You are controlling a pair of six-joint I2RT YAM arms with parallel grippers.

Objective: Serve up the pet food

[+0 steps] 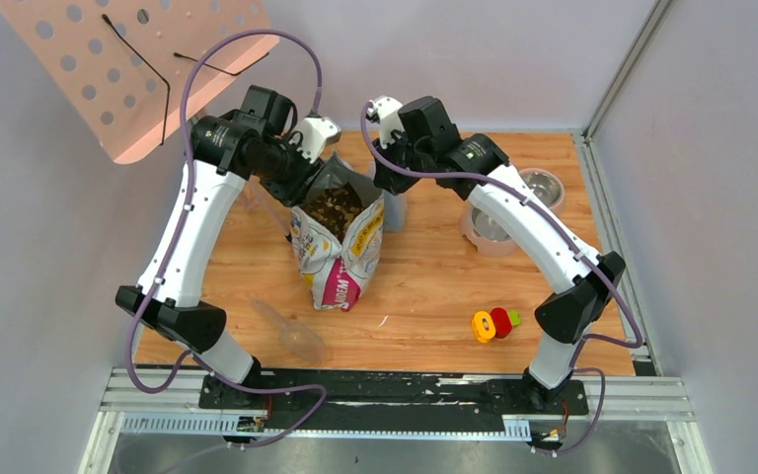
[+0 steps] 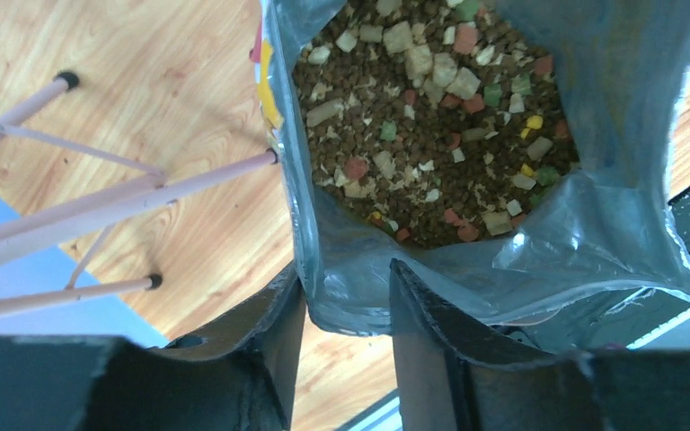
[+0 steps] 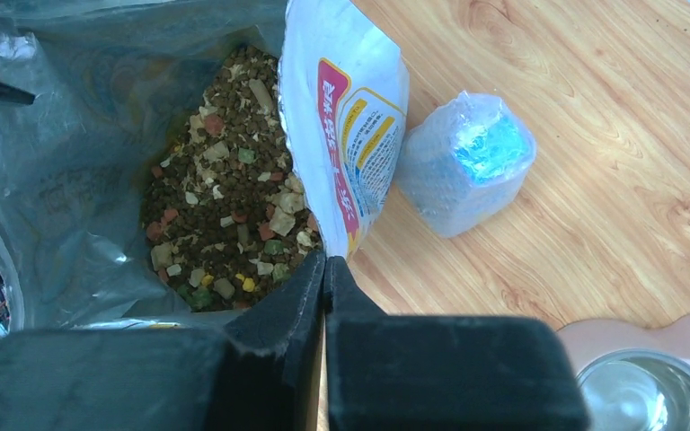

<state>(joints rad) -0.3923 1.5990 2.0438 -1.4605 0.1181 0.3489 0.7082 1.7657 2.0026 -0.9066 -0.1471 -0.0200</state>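
Note:
The printed bag stands open at the table's middle. The pet food lies inside it, brown kibble mixed with pale, red, green and yellow bits. It shows in the left wrist view and the right wrist view. My left gripper is at the bag's left rim. In its wrist view the gripper is open, with a fold of the silvery rim in the gap between the jaws. My right gripper is shut on the bag's right rim.
The pink stand with two steel bowls is at the right. A clear scoop lies front left and a yellow-red toy front right. A plastic-wrapped blue-white cup stands beside the bag. A pink perforated panel with thin legs is back left.

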